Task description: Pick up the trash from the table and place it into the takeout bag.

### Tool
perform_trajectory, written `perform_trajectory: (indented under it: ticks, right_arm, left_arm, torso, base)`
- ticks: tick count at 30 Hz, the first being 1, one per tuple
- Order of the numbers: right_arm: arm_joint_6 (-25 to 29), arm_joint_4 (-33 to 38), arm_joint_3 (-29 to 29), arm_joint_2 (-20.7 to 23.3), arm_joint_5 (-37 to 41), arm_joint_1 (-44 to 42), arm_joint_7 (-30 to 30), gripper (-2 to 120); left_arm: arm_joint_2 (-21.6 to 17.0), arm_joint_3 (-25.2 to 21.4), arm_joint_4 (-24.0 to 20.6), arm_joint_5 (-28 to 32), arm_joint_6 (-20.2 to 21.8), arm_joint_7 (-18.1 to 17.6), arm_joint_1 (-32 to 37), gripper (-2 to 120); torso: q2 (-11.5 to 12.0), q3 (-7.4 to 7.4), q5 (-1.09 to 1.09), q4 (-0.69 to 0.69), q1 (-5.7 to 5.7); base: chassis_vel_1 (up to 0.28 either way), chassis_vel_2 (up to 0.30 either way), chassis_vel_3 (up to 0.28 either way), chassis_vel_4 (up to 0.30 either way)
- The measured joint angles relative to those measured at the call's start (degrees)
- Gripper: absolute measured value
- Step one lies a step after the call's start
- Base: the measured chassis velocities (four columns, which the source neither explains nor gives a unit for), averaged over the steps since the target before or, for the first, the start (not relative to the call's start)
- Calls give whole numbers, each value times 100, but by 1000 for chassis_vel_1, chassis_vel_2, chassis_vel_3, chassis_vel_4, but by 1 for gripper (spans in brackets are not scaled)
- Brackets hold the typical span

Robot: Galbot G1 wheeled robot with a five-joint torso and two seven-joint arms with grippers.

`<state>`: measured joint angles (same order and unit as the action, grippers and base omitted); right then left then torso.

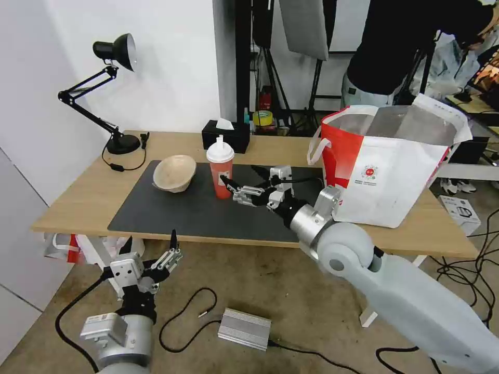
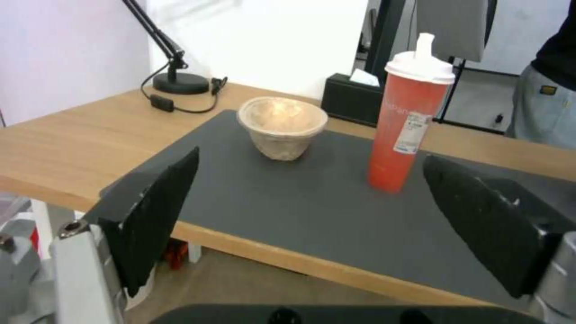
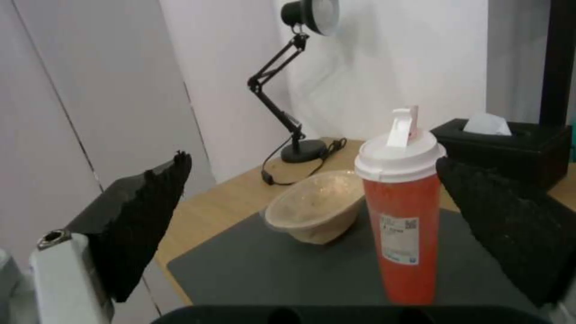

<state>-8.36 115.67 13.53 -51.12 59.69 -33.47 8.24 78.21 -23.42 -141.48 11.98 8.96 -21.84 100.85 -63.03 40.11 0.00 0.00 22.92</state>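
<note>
Head view: long light wood-top table [image 1: 73, 205] with a dark grey rectangular mat [image 1: 171, 210] on it. The tall red plastic drink cup with white dome lid [image 1: 220, 169] stands upright mid-mat. The beige paper bowl [image 1: 175, 173] stands upright on the mat, near the cup on its left, apart from it. The large boxy red-and-white takeout bag with white handles [image 1: 387, 169] stands open on the table's right end, silvery lining showing. Black tissue box [image 1: 225, 136] sits behind the cup, black desk lamp [image 1: 112, 98] at the far left corner. The right gripper [image 1: 245, 188] reaches over the mat just beside the cup, jaws apart, nothing held. The left gripper [image 1: 169, 252] waits low in front of the table edge, jaws apart, empty.

Left wrist view: cup [image 2: 409, 119] upright, bowl [image 2: 282, 127] near it on the mat, both well ahead of the open black fingers [image 2: 157, 216].

Right wrist view: cup [image 3: 401, 216] stands between the spread black pads [image 3: 141, 216], not yet touched; bowl [image 3: 316, 211] behind it.

Handling, judged: the cup is likely thin-walled, smooth and somewhat slippery, and tall enough to topple if nudged high. Contents cannot be seen, so weight is uncertain. Best hold looks like the mid body below the lid, with a moderate squeeze. The lid may pop off if gripped. The bowl is probably light, stiff paper; pinching its rim should work.
</note>
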Motion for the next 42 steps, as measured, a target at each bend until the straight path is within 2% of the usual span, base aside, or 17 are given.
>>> perform_trajectory:
  ticks: [12,25,42]
  right_arm:
    - [-60,-215,79,-104,194,306,-11,100]
    - [-403,-576,371,-156,570,879,425,100]
    - [-769,-1004,619,-279,628,1263,548,100]
  left_arm:
    - [-32,-16,-60,-26,-1,4,89,100]
    - [-30,23,-85,-39,2,4,90,100]
    - [9,73,17,-41,-1,1,30,100]
  torso:
    - [0,0,0,0,0]
    - [0,0,0,0,0]
    - [0,0,0,0,0]
  base:
    - [0,0,0,0]
    - [0,0,0,0]
    - [0,0,0,0]
